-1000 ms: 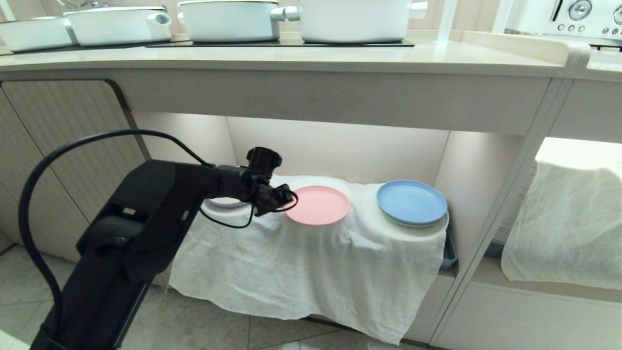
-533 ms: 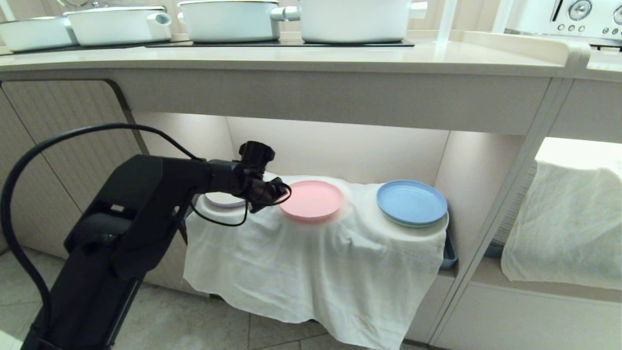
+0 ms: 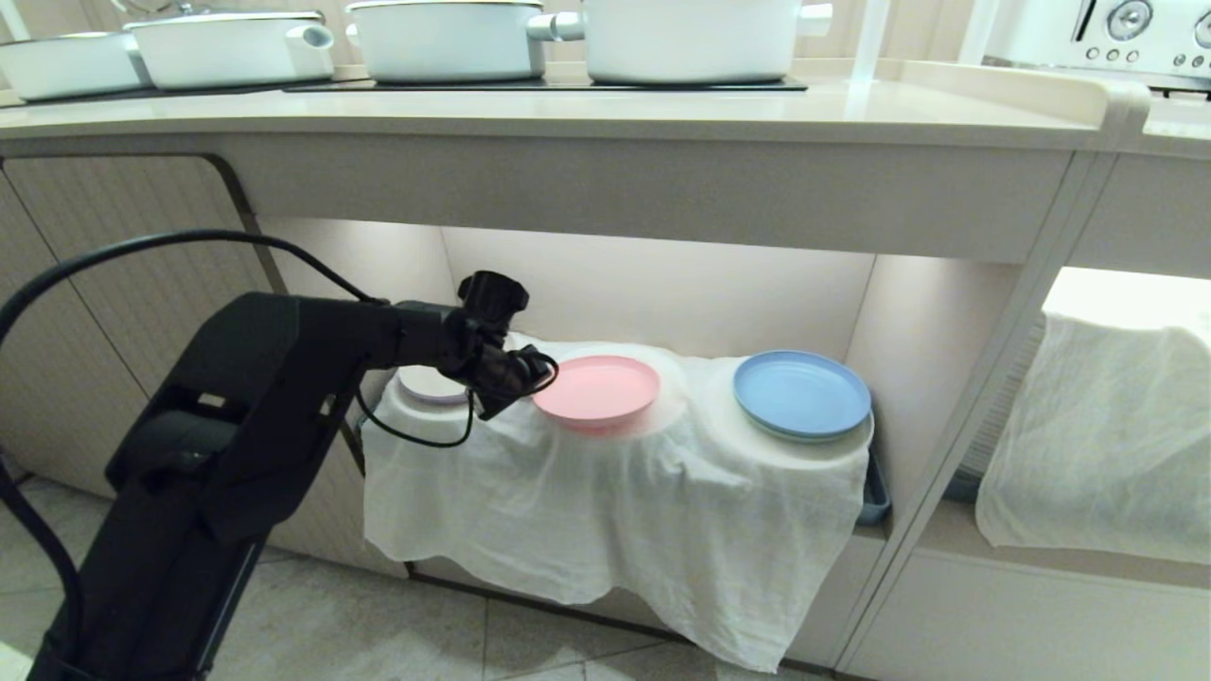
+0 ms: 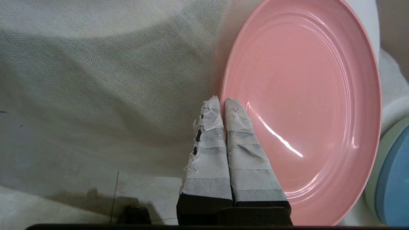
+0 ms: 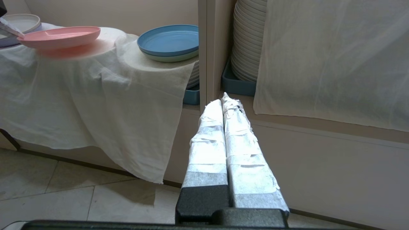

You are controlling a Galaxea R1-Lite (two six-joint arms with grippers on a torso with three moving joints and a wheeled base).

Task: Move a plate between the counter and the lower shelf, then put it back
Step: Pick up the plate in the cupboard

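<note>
The pink plate [image 3: 601, 388] hangs just above the middle mound of the white cloth [image 3: 615, 511] in the lower shelf [image 3: 662, 284]. My left gripper [image 3: 530, 374] is shut on its left rim. In the left wrist view the taped fingers [image 4: 207, 143] pinch the edge of the plate [image 4: 300, 105], one inside the rim and one outside. The right wrist view shows the plate [image 5: 59, 35] clear of the cloth with a shadow under it. The counter [image 3: 568, 113] runs above. My right gripper [image 5: 223, 100] is shut and empty, parked low by the cabinet front.
A blue plate [image 3: 801, 392] rests on the right mound and a pale plate [image 3: 430, 383] on the left one. White pots [image 3: 445, 38] stand on the counter's hob. Stacked white plates [image 5: 249, 41] fill the neighbouring alcove behind another cloth [image 3: 1107, 445].
My left gripper has drawn left and slightly up with the pink plate, so the plate has shifted left and lifted off the middle mound. The right arm has not moved.
</note>
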